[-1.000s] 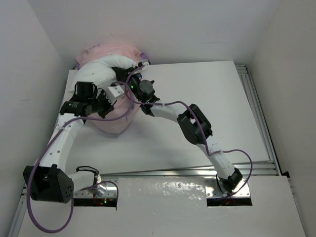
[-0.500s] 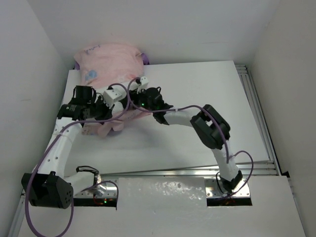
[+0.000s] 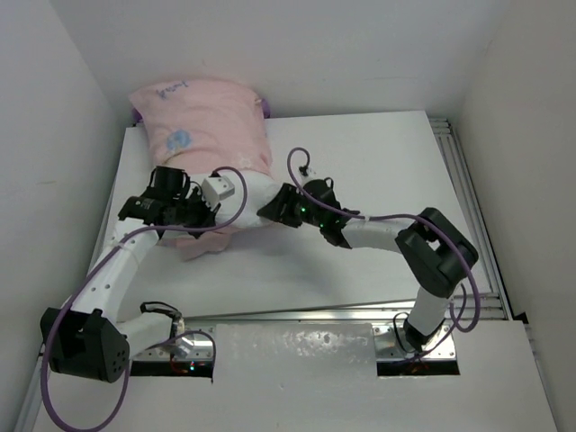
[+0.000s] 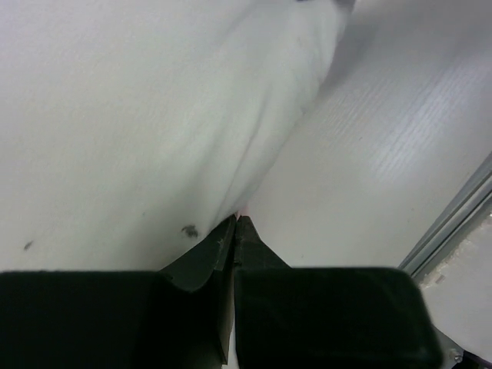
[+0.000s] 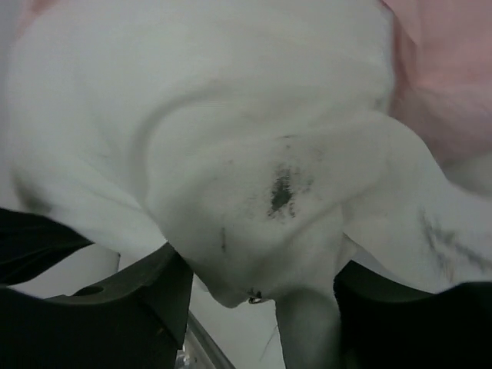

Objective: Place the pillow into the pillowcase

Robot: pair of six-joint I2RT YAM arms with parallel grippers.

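Pink cloth fills the far left corner of the worktop (image 3: 378,162): the pillowcase (image 3: 202,121) lies with its printed side up. Its far end is bunched against the back wall, and slivers of purple show at its far edges. A small blue mark sits on its upper face.

It bulges with most of the pillow (image 3: 256,189). One white end sticks out at the near right of the pink cloth, between the two arms.

At the near edge of the pillowcase the left claw (image 3: 200,216) is clenched, its tips pressed together. In the left wrist view a thin sliver of pink cloth is pinched between them, with the white pillow just above and bare worktop to the right.

The right claw (image 3: 274,205) meets the exposed white end from the right. In the right wrist view its fingers (image 5: 115,307) stand apart. A plump corner of the pillow with a dark smudge swells between them and touches both. I cannot tell whether they are squeezing it or only resting against it. Pink cloth shows at that view's upper right.
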